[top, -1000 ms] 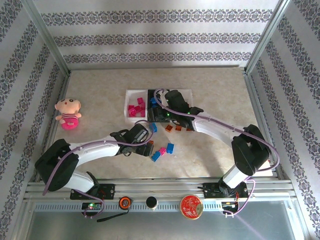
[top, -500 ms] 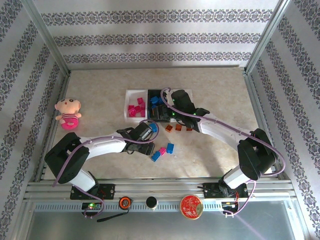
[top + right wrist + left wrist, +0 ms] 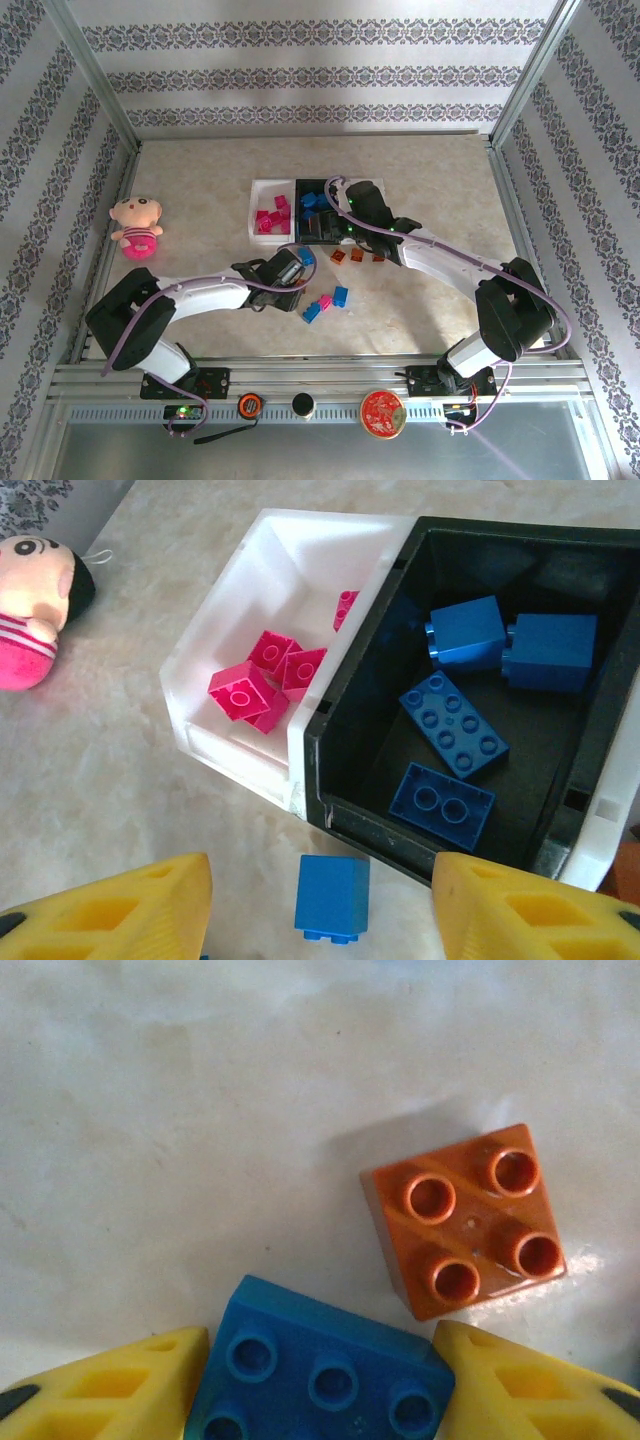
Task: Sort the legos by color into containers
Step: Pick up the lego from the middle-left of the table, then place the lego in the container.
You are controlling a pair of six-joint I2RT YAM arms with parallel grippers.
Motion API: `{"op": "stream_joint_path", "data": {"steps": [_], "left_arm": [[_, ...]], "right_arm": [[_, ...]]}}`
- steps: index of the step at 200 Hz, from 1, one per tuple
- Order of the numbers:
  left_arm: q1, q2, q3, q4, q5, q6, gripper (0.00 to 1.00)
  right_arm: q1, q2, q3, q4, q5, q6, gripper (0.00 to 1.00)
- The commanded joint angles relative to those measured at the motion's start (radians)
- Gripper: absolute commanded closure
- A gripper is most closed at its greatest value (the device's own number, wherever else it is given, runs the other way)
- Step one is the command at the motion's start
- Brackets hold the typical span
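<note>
Left tool (image 3: 320, 1345) is closing in, now clamping blue lego (image 3: 322, 1382) | right tool (image 3: 320, 870) is hovering apart | black container (image 3: 332, 750) is waiting

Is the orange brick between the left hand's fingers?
No, a blue brick sits between the fingers of the left hand; the orange brick lies apart.

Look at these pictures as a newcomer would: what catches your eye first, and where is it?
The pink plush doll at the left of the table stands out. Mid-table, the white tray holds pink bricks and the black tray beside it blue bricks. Up close, the left gripper clasps a blue brick, an orange brick lying just beyond.
</note>
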Motion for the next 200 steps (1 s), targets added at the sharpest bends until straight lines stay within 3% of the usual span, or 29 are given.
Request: {"op": "stream_joint_path", "data": {"steps": [1, 39, 61, 127, 200], "left_arm": [[-0.013, -0.076, -0.005, -0.031, -0.019, -0.01, 0.51], [0.01, -0.209, 0.049, -0.075, -0.062, 0.009, 0.54], [0.053, -0.208, 0.124, -0.057, -0.046, 0.032, 0.54], [0.178, 0.15, 0.469, 0.043, 0.071, 0.056, 0.57], [0.232, 0.456, 0.756, 0.003, 0.084, 0.037, 0.55]], "right_arm": [[-0.013, -0.039, -0.017, 0.019, 0.011, 0.016, 0.39], [-0.03, -0.094, -0.068, 0.028, 0.017, 0.028, 0.39], [-0.045, -0.152, -0.121, 0.034, 0.025, 0.036, 0.39], [-0.076, -0.387, -0.323, -0.013, 0.065, 0.048, 0.39], [-0.08, -0.63, -0.495, -0.095, 0.066, 0.053, 0.36]]}}
